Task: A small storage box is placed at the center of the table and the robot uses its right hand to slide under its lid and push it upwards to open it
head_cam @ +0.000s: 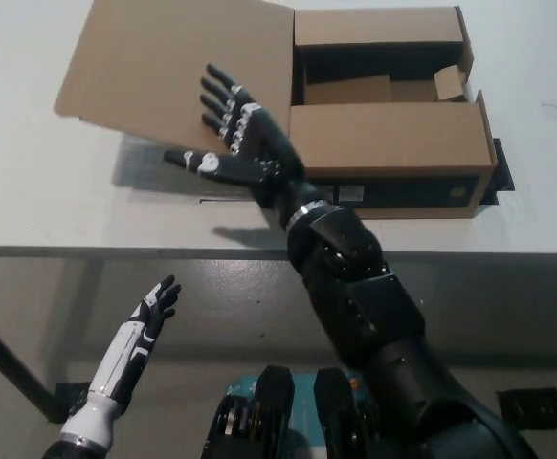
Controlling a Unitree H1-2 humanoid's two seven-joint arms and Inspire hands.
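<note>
Cardboard box is sitting open on the white table, its lid lying flung back to the left, a small flap showing inside. Right hand is hovering beside the lid, fingers spread, holding nothing. Left hand is hanging below the table edge, fingers apart. Labels on the front are unreadable.

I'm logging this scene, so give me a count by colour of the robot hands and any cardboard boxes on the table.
Black hands: 1, the right hand, fingers spread
White hands: 1, the left hand, below the table edge
Brown cardboard boxes: 1, the storage box, lid flipped open
Total: 3
</note>
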